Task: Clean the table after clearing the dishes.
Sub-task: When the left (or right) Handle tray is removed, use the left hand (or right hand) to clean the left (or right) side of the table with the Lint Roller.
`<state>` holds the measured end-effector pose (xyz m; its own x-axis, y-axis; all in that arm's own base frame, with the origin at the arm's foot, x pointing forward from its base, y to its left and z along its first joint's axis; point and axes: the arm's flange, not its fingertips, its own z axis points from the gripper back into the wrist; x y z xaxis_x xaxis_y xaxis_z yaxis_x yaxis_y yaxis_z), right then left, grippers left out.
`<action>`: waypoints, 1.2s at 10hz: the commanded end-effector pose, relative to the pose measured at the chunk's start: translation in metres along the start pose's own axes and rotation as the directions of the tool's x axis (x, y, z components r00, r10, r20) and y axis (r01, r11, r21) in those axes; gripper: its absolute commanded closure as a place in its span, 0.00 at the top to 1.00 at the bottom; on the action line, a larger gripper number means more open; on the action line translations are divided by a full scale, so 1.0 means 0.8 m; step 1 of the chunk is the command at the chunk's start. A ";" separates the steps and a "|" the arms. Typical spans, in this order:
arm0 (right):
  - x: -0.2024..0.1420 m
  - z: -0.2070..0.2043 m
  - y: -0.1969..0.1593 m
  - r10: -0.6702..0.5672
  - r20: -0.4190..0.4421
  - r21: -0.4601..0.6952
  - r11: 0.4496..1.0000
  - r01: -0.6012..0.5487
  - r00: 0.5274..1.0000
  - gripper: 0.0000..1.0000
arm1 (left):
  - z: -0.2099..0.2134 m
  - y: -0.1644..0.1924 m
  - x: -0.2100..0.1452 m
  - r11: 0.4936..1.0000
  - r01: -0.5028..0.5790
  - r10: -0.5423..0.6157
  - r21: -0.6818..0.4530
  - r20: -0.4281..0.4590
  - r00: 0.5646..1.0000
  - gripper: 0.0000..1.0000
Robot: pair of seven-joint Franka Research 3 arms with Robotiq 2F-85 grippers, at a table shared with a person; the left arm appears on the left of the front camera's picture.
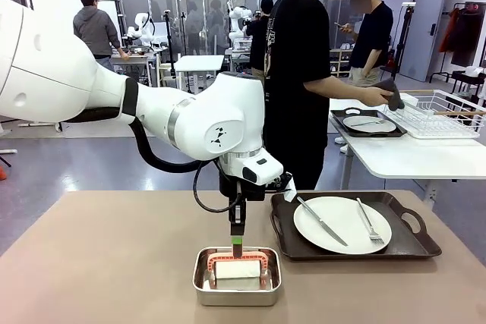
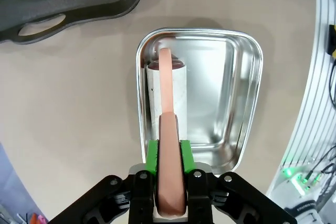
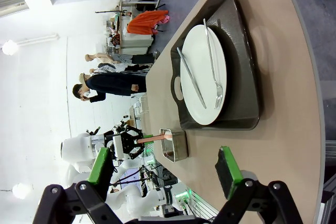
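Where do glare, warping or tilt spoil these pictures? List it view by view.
Front view: even light, soft shadow under the tray, little glare. Left wrist view: bright reflections on the steel pan around the roller; the table edge bows from the wide lens. Right wrist view: rolled sideways, washed-out white at the left, the plate sharp.

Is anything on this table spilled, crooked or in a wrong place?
Nothing is spilled or broken. But the tray with plate, knife and fork is not yet cleared from the table, though the left hand grips the roller in the pan.
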<state>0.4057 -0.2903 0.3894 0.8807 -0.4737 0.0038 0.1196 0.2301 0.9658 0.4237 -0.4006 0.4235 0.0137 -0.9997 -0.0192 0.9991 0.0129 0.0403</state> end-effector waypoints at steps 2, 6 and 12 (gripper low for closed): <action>-0.002 0.002 0.004 0.003 0.003 0.002 1.000 -0.003 1.000 1.00 | 0.008 -0.008 -0.008 0.999 -0.030 0.030 0.017 -0.009 1.000 0.00; -0.002 0.002 0.004 0.003 0.003 0.002 1.000 -0.003 1.000 1.00 | 0.064 -0.011 -0.015 0.999 -0.034 0.033 0.018 0.047 0.998 0.00; -0.002 0.002 0.004 0.003 0.003 0.002 1.000 -0.003 1.000 1.00 | 0.175 0.005 -0.064 0.963 -0.254 0.264 -0.089 0.125 0.956 0.00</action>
<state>0.4056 -0.2905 0.3894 0.8805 -0.4740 0.0039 0.1197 0.2301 0.9658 0.4208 -0.3624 0.5585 0.1759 -0.9789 0.1037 0.9840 0.1779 0.0111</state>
